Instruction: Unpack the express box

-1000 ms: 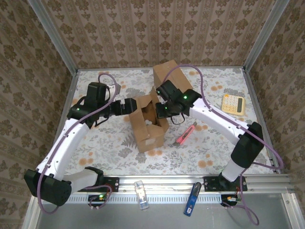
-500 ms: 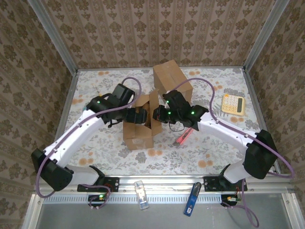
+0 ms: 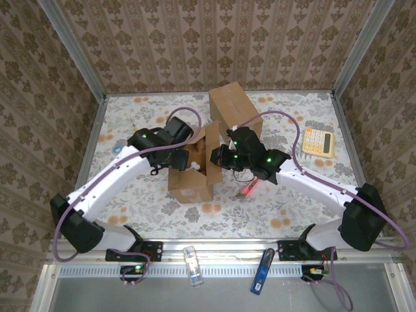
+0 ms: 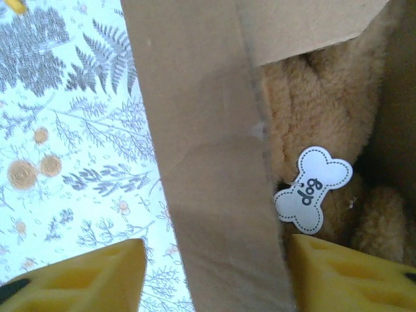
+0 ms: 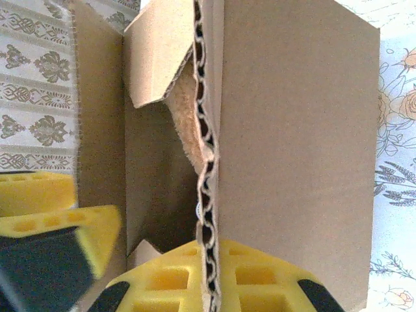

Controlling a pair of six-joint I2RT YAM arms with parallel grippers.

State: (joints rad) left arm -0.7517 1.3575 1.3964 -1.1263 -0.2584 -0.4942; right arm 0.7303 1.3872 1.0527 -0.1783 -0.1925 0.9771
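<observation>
Now 2x cardboard: open box (image 3: 188,186) w/ 1 plush (image 4: 312,110), rear box (image 3: 234,107).

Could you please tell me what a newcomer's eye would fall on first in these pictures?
The open cardboard box at the middle of the floral table draws the eye first. Inside it lies a tan plush toy with a white bone-shaped tag reading "dog". The right gripper pinches the box's upright flap, while the left gripper straddles its side wall.
</observation>
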